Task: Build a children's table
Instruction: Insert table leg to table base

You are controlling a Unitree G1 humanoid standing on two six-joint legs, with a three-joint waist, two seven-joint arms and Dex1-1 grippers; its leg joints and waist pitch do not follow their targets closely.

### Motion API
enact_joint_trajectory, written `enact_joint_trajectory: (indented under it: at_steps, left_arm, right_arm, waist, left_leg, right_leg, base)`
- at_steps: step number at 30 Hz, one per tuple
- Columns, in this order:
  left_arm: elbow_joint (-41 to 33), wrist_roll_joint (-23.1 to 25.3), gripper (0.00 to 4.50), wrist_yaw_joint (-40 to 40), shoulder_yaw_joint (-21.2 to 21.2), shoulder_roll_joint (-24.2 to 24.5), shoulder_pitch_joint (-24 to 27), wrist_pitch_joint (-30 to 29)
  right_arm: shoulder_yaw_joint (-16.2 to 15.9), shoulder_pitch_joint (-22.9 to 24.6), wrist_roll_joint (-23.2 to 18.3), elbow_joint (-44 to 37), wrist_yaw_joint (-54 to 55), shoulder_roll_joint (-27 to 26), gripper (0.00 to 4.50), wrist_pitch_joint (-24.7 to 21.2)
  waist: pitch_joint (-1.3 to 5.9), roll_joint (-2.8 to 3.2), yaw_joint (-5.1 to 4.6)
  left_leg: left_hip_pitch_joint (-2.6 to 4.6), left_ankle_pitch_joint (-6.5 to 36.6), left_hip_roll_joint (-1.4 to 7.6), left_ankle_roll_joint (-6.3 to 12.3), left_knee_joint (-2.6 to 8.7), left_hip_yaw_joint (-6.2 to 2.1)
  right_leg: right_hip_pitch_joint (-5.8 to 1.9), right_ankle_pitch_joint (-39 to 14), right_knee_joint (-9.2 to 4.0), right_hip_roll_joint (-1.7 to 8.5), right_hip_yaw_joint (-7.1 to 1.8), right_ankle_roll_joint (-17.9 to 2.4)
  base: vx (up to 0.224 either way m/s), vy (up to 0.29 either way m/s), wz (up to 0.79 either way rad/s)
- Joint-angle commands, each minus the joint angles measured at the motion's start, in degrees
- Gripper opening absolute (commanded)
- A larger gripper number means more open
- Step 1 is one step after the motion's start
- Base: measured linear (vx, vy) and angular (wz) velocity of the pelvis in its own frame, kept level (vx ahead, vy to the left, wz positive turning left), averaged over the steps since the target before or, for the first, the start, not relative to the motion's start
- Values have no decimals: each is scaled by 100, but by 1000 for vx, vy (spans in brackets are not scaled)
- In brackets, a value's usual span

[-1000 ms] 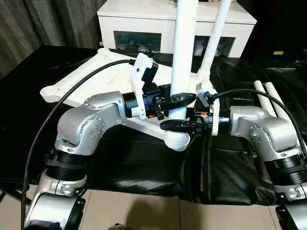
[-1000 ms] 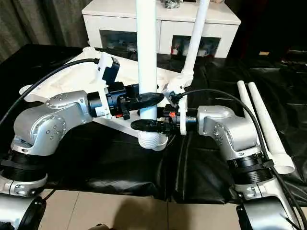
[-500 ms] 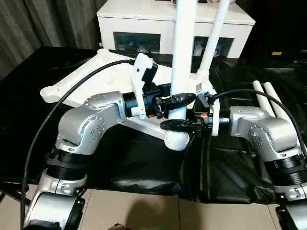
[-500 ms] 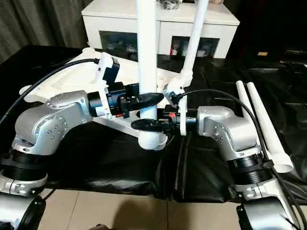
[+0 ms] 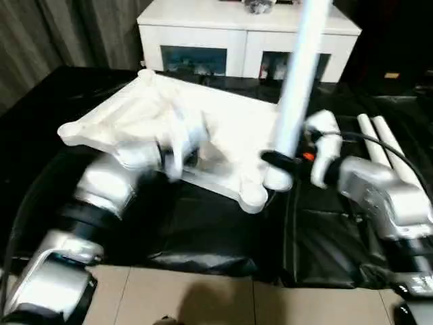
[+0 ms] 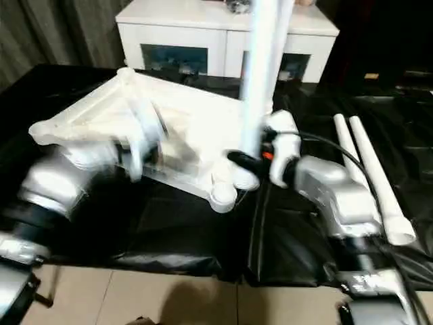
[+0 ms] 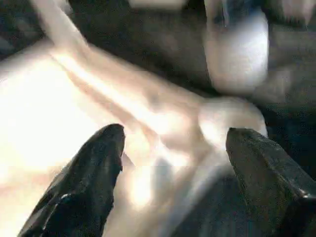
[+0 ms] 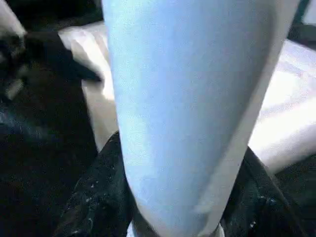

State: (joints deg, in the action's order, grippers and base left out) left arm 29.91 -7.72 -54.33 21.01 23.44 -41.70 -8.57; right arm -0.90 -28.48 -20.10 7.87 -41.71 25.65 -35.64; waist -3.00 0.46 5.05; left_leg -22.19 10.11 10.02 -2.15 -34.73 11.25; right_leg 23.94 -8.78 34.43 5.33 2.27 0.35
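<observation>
The children's table top [image 5: 162, 118] lies upside down on the black cover, its near corner socket [image 5: 252, 196] bare. My right gripper [image 5: 279, 164] is shut on a white leg [image 5: 295, 81] near its lower end. That leg stands almost upright, leaning to the right at the top, with its foot just right of the near socket. In the right wrist view the leg [image 8: 187, 98] sits between both black fingers [image 8: 94, 197]. My left gripper [image 7: 176, 133] is open over the table top [image 7: 59, 108], nothing between its fingers [image 7: 98, 168]. The left arm [image 5: 115, 179] is blurred at the table top's near edge.
Two more white legs [image 5: 379, 139] lie side by side on the black cover at the right. A white cabinet [image 5: 203, 34] with glass doors stands behind the table. The black-covered table's front edge [image 5: 203, 261] drops to a tiled floor.
My left gripper has let go of the leg, opened and pulled back to the left. The right gripper has moved the leg to the right, off the near corner socket, and tilted it.
</observation>
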Motion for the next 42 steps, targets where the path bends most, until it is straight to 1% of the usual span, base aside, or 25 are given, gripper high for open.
enact_joint_trajectory:
  at_steps: [1,2,3,4,5,6,7,9,10,13,14,15,16,17,18,20,21,22,24,29,35,36,37,41,42]
  left_arm:
    - [417,309,372,-154,137,-64,-340,446]
    - [417,309,372,-154,137,-64,-340,446]
    - [1020,589,355,-180,293,-122,-564,782]
    - [1176,657,355,-188,330,-138,-619,871]
    - [1885,931,337,-174,500,-214,-859,1287]
    - [2190,1058,334,-82,571,-256,-966,1455]
    - [2488,1177,326,35,618,-312,-1076,1623]
    - [2955,1341,306,212,650,-419,-1252,1831]
    - [3141,1408,297,342,645,-471,-1330,1901]
    - [3465,1525,279,497,650,-557,-1456,1987]
    - [3646,1598,257,513,675,-585,-1514,2030]
    - [3781,1654,257,529,691,-610,-1560,2064]
    - [3926,1714,250,537,698,-630,-1600,2111]
    - [4038,1778,239,522,721,-637,-1629,2129]
    - [4090,1809,239,509,724,-643,-1643,2139]
    - [4245,1898,207,493,718,-669,-1687,2192]
    - [4314,1937,207,339,731,-666,-1703,2206]
    - [4368,1961,198,229,715,-665,-1724,2210]
    - [4404,1862,172,-25,598,-665,-1759,2142]
    - [4511,1713,133,-146,333,-637,-1878,2149]
    - [4599,1646,81,-421,50,-545,-1987,2131]
    - [4599,1646,81,-421,50,-545,-1987,2131]
    - [4611,1629,120,-533,1,-539,-1989,2083]
    - [4628,1612,124,-840,-67,-510,-1981,1958]
    - [4629,1657,154,-842,-40,-503,-1965,1990]
  right_arm:
    - [65,49,48,-294,28,102,187,25]
    - [65,49,48,-294,28,102,187,25]
    - [128,184,19,-517,59,181,187,-58]
    - [148,219,9,-574,73,197,187,-82]
    - [260,374,-61,-842,159,261,187,-237]
    - [315,453,-100,-984,197,295,187,-320]
    - [366,534,-137,-1128,229,334,187,-411]
    - [475,711,-215,-1454,312,395,187,-628]
    - [526,806,-276,-1629,326,434,187,-757]
    - [615,1015,-380,-1985,334,527,187,-963]
    - [642,1102,-407,-2130,353,567,187,-1028]
    - [666,1161,-427,-2224,363,601,187,-1072]
    - [701,1217,-463,-2331,393,621,187,-1176]
    - [748,1285,-505,-2449,423,643,187,-1279]
    - [768,1313,-520,-2498,437,651,187,-1324]
    - [819,1381,-569,-2626,484,675,187,-1443]
    - [844,1432,-599,-2709,507,689,187,-1504]
    - [858,1480,-621,-2784,521,705,187,-1555]
    - [879,1549,-643,-2868,534,720,187,-1606]
    - [920,1609,-685,-2939,596,730,187,-1667]
    - [957,1612,-722,-2996,628,736,187,-1738]
    - [957,1612,-722,-2996,628,736,187,-1738]
    - [950,1617,-736,-2995,633,745,187,-1732]
    - [922,1606,-768,-2991,632,754,187,-1725]
    - [912,1604,-770,-2988,628,755,187,-1722]
  waist:
    - [495,60,-49]
    - [488,39,-56]
    - [480,96,-62]
    - [472,84,-72]
    - [449,124,-95]
    - [454,134,-82]
    - [452,107,-118]
    - [467,103,-154]
    - [476,153,-198]
    - [472,150,-267]
    - [465,189,-294]
    - [449,225,-325]
    - [451,175,-369]
    - [429,233,-387]
    - [423,217,-397]
    - [409,252,-450]
    - [388,241,-474]
    - [395,337,-502]
    - [398,291,-576]
    - [439,331,-690]
    - [459,356,-684]
    - [463,359,-680]
    - [462,359,-679]
    - [467,352,-645]
    - [468,356,-641]
  left_leg:
    - [152,858,200,-131,380,-108]
    - [146,874,195,-93,382,-103]
    - [145,932,189,-47,374,-104]
    - [184,1096,192,-31,372,-82]
    - [152,1177,167,-7,383,-99]
    - [207,1303,186,-36,378,-89]
    - [157,1312,179,-30,388,-114]
    - [162,1287,193,-12,386,-117]
    - [159,1255,189,18,374,-116]
    - [152,1346,194,101,372,-120]
    - [154,1421,191,97,373,-126]
    - [159,1521,183,86,379,-121]
    - [165,1644,182,71,379,-132]
    - [174,1708,170,97,383,-131]
    - [183,1777,178,101,390,-133]
    - [193,1963,164,52,397,-152]
    - [191,2021,154,57,400,-149]
    - [226,2107,149,35,394,-170]
    - [205,2173,141,51,406,-182]
    - [150,1965,142,179,392,-185]
    - [158,1819,177,240,404,-172]
    - [162,1798,182,244,406,-171]
    - [166,1782,184,250,404,-164]
    - [166,1601,190,290,402,-151]
    - [169,1583,192,297,404,-150]
  right_leg:
    - [-317,-465,-272,200,-157,-1061]
    - [-318,-404,-283,194,-155,-1116]
    - [-319,-416,-295,206,-157,-1201]
    - [-304,-545,-344,192,-160,-1215]
    - [-335,-738,-378,186,-160,-1173]
    - [-313,-863,-389,195,-160,-1153]
    - [-367,-937,-383,199,-162,-1115]
    - [-373,-979,-379,221,-158,-1154]
    - [-374,-979,-384,218,-159,-1188]
    - [-371,-1128,-424,216,-147,-1247]
    - [-366,-1303,-438,220,-142,-1237]
    - [-351,-1453,-474,205,-140,-1199]
    - [-367,-1660,-489,204,-128,-1159]
    - [-350,-1944,-536,205,-122,-1080]
    - [-346,-2079,-558,208,-118,-1055]
    - [-340,-2427,-586,205,-105,-976]
    - [-327,-2580,-620,197,-96,-922]
    - [-320,-2770,-630,207,-88,-852]
    - [-329,-2882,-660,197,-72,-797]
    - [-352,-2479,-628,204,-70,-970]
    - [-368,-1888,-574,215,-84,-1245]
    - [-368,-1818,-566,215,-86,-1268]
    - [-370,-1731,-560,216,-89,-1309]
    - [-385,-1628,-550,234,-99,-1354]
    - [-385,-1594,-550,236,-99,-1367]
  base:
    - [0,0,0]
    - [0,0,0]
    - [0,0,0]
    - [0,0,0]
    - [0,0,0]
    - [0,0,0]
    - [0,0,0]
    - [0,0,0]
    - [0,0,0]
    - [0,0,0]
    - [0,0,0]
    - [0,0,0]
    - [0,0,0]
    - [0,0,0]
    - [0,0,0]
    - [0,0,0]
    - [0,0,0]
    - [0,0,0]
    - [0,0,0]
    - [0,0,0]
    - [0,0,0]
    - [0,0,0]
    - [0,0,0]
    - [0,0,0]
    - [0,0,0]
